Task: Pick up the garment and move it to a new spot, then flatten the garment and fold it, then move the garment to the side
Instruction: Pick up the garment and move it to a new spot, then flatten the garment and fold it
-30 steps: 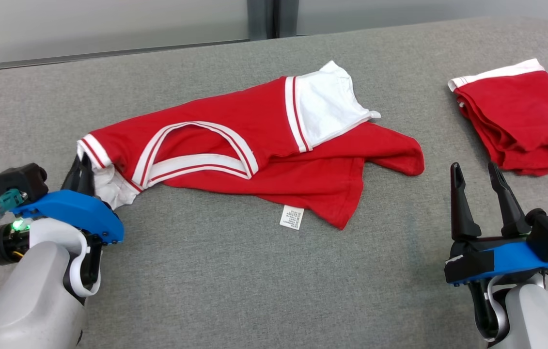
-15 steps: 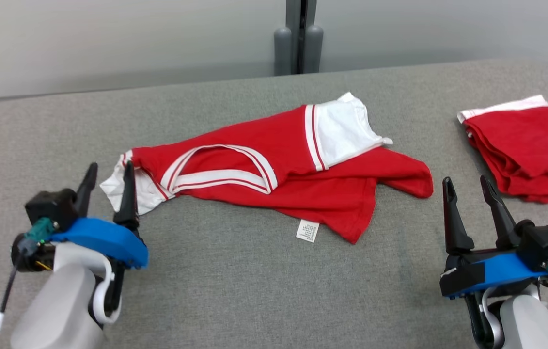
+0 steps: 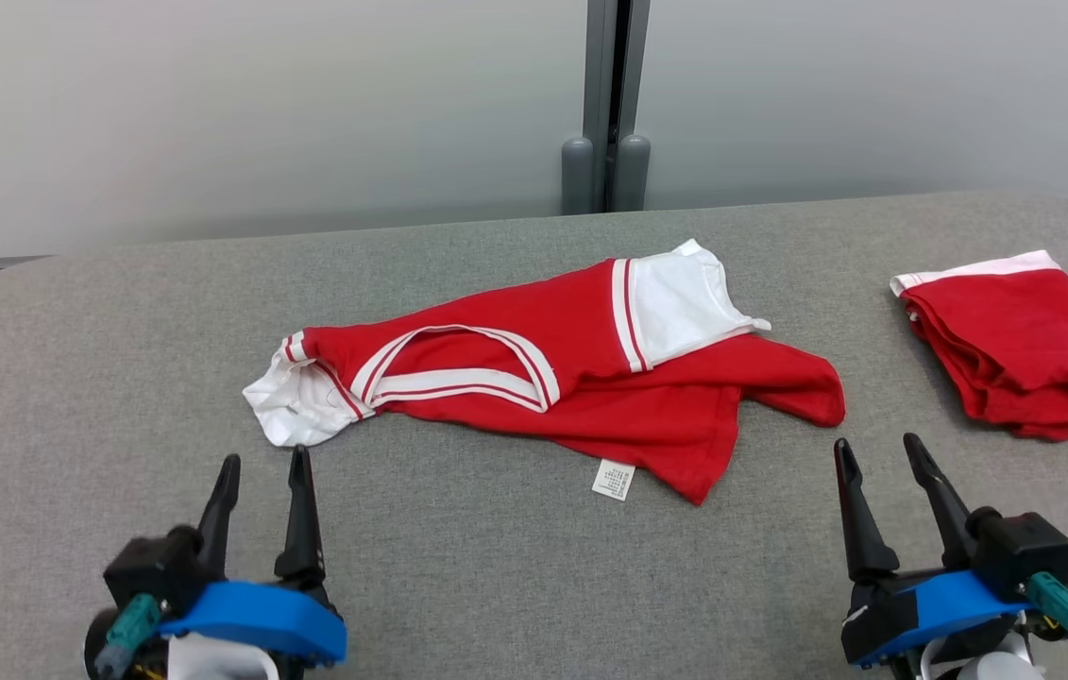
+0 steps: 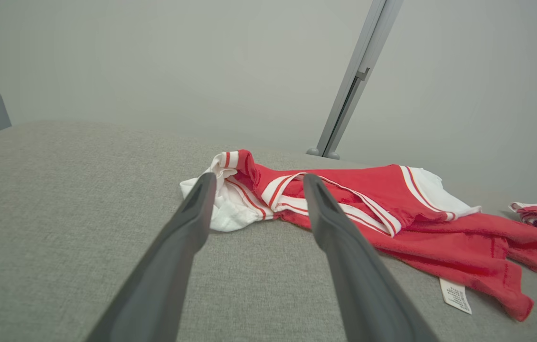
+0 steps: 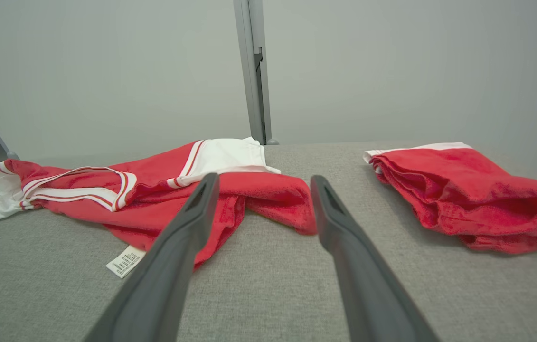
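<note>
A red garment with white trim and white sleeves (image 3: 581,378) lies rumpled across the middle of the grey table (image 3: 99,378), its white care label (image 3: 614,479) showing at the near edge. It appears again as the red garment (image 4: 382,213) in the left wrist view and as the red garment (image 5: 154,190) in the right wrist view. My left gripper (image 3: 264,463) is open at the lower left, a short way in front of the white left sleeve (image 3: 293,411), touching nothing. At the lower right my right gripper (image 3: 876,446) stands open, empty, just off the garment's right corner.
A second red garment with a white band (image 3: 1015,345), folded, lies at the table's right edge; it is also the folded garment (image 5: 463,190) in the right wrist view. A grey wall with a vertical metal post (image 3: 607,104) stands behind the table.
My left gripper has let go of the white sleeve and pulled back toward me, now open. The head camera has tilted up, so the whole scene sits lower in the picture.
</note>
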Motion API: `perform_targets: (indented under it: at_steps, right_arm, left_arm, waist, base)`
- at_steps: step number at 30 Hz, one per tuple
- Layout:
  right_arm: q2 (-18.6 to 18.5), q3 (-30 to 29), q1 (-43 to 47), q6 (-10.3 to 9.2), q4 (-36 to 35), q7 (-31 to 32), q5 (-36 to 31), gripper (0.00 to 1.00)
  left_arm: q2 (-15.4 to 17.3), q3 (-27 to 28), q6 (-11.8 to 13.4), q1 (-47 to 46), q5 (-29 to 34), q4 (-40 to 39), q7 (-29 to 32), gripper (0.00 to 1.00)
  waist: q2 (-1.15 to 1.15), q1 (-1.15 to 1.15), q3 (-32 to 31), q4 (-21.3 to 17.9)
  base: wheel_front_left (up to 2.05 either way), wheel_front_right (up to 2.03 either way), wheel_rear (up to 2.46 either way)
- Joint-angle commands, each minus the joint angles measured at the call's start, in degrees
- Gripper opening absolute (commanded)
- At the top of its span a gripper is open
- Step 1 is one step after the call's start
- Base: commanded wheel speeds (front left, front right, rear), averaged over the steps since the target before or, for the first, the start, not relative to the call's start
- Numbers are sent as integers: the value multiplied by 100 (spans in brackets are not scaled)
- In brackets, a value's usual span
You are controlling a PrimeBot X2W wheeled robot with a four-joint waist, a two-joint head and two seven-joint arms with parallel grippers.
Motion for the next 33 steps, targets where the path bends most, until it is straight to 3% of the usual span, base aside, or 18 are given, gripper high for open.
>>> perform_targets:
  at_steps: [1, 12, 33]
  right_arm:
    - [-9, 44, 134, 1, 8, -31, 70, 100]
    - [-9, 283, 195, 1, 42, -31, 165, 100]
    - [-9, 268, 49, 1, 99, -31, 101, 100]
  left_arm:
    - [-101, 124, 40, 245, 110, -153, -27, 100]
    - [-332, 345, -21, 920, 486, -589, -27, 100]
    - [-481, 527, -134, 878, 617, -550, -28, 100]
  waist:
    - [0, 1, -37, -5]
    - [0, 1, -77, -24]
    - [0, 1, -18, 33]
  base:
    - [0, 0, 0]
    - [0, 0, 0]
    - [0, 0, 0]
